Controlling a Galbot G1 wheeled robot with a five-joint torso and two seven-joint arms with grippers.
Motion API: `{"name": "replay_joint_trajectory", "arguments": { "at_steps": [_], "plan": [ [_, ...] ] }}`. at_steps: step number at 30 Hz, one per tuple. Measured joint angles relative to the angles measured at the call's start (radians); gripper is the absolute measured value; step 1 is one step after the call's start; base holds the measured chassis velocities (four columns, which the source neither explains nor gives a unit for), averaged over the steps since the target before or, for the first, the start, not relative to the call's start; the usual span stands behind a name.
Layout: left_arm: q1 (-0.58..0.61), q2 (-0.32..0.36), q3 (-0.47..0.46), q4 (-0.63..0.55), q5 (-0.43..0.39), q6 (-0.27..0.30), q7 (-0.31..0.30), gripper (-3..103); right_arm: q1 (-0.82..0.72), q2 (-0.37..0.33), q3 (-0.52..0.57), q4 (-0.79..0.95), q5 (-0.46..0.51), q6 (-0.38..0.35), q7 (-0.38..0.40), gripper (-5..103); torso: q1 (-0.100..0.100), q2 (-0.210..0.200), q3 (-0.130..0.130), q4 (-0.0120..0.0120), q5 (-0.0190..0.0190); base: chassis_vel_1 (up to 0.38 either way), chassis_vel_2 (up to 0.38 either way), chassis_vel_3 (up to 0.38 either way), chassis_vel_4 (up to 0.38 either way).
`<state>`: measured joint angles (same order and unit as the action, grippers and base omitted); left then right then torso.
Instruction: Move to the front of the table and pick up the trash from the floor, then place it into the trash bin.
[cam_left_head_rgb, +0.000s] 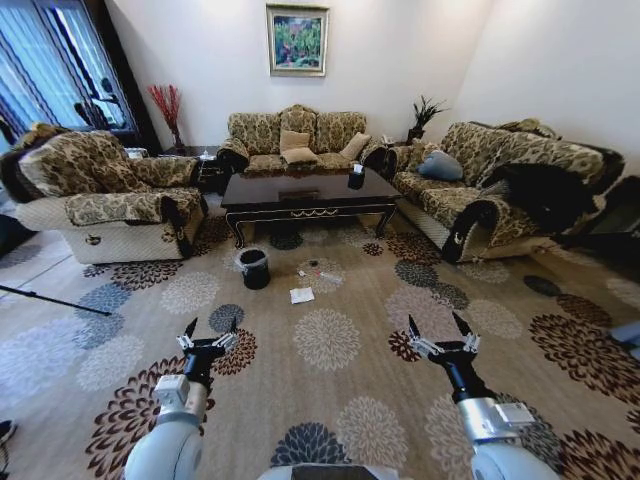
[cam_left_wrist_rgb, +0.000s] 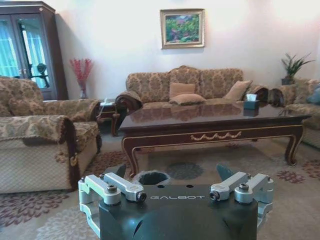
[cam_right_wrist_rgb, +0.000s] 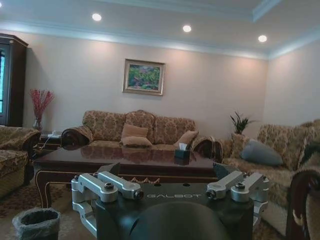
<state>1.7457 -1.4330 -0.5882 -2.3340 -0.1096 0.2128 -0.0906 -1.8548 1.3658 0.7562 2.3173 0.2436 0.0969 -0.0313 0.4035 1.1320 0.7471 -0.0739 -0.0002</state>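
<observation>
The long dark table (cam_left_head_rgb: 300, 196) stands ahead between the sofas, on the far part of the flowered carpet. In front of it on the floor lies the trash: a folded white paper (cam_left_head_rgb: 301, 295) and a few small pieces (cam_left_head_rgb: 318, 272) just beyond it. The black trash bin (cam_left_head_rgb: 254, 268) with its clear liner stands left of the paper, near the table's front left leg. Both arms are held low in front of me, well short of the trash. My left gripper (cam_left_head_rgb: 213, 325) and right gripper (cam_left_head_rgb: 434, 320) are open and hold nothing. The bin (cam_left_wrist_rgb: 152, 177) peeks over the left gripper (cam_left_wrist_rgb: 172, 172) in the left wrist view.
Patterned sofas flank the table: one at the left (cam_left_head_rgb: 105, 195), one behind (cam_left_head_rgb: 295, 135), one at the right (cam_left_head_rgb: 500, 175). A tissue box (cam_left_head_rgb: 356, 180) sits on the table. A thin dark rod (cam_left_head_rgb: 55, 300) lies on the carpet at the left. Open carpet lies between me and the trash.
</observation>
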Motion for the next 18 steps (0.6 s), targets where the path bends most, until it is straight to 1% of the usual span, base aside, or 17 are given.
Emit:
{"name": "replay_joint_trajectory", "arguments": {
  "at_steps": [2,3,4,8,12,14,15,17,18],
  "plan": [
    [0.007,-0.001,0.001,0.003,-0.015,-0.019,0.007,100,0.007,-0.001,-0.009,-0.014,0.028,0.001,0.018,100,0.000,0.000,0.000,0.0000,0.0003,0.000,0.000,0.000,0.000],
    [0.008,-0.001,0.001,0.003,-0.035,-0.022,0.009,100,0.010,-0.002,-0.016,-0.021,0.048,0.008,0.031,100,0.000,0.000,0.000,0.0000,0.0002,0.000,0.000,0.000,0.000],
    [0.006,0.001,-0.002,0.003,-0.064,-0.022,0.011,100,0.015,-0.003,-0.024,-0.028,0.064,0.028,0.045,100,0.000,0.000,0.000,0.0000,0.0003,0.000,0.000,0.000,0.000],
    [-0.001,0.007,-0.016,0.003,-0.093,-0.018,0.023,100,0.019,-0.003,-0.027,-0.034,0.077,0.053,0.060,100,0.000,0.000,0.000,0.0000,0.0002,0.000,0.000,0.000,0.000],
    [0.000,0.008,-0.018,0.007,-0.085,-0.026,0.035,100,0.021,-0.004,-0.023,-0.043,0.081,0.079,0.061,100,0.000,0.000,0.000,-0.0001,0.0000,0.000,0.000,0.000,0.000],
    [0.012,0.004,0.000,-0.001,-0.099,-0.031,0.034,100,0.024,-0.005,-0.022,-0.056,0.086,0.111,0.056,100,0.000,0.000,0.000,0.0000,0.0000,0.000,0.000,0.000,0.000],
    [0.012,0.004,0.000,-0.001,-0.099,-0.031,0.034,100,0.024,-0.005,-0.022,-0.056,0.086,0.111,0.056,100,0.000,0.000,0.000,0.0000,0.0000,0.000,0.000,0.000,0.000],
    [0.015,0.000,0.004,-0.002,-0.091,-0.041,0.034,100,0.026,-0.005,-0.022,-0.064,0.089,0.127,0.046,100,0.000,0.000,0.000,0.0000,0.0003,0.000,0.000,0.000,0.000],
    [0.014,0.000,0.000,0.002,-0.071,-0.055,0.032,100,0.026,-0.003,-0.018,-0.071,0.091,0.137,0.036,100,0.000,0.000,0.000,-0.0001,0.0003,0.000,0.000,0.000,0.000]
  ]
}}
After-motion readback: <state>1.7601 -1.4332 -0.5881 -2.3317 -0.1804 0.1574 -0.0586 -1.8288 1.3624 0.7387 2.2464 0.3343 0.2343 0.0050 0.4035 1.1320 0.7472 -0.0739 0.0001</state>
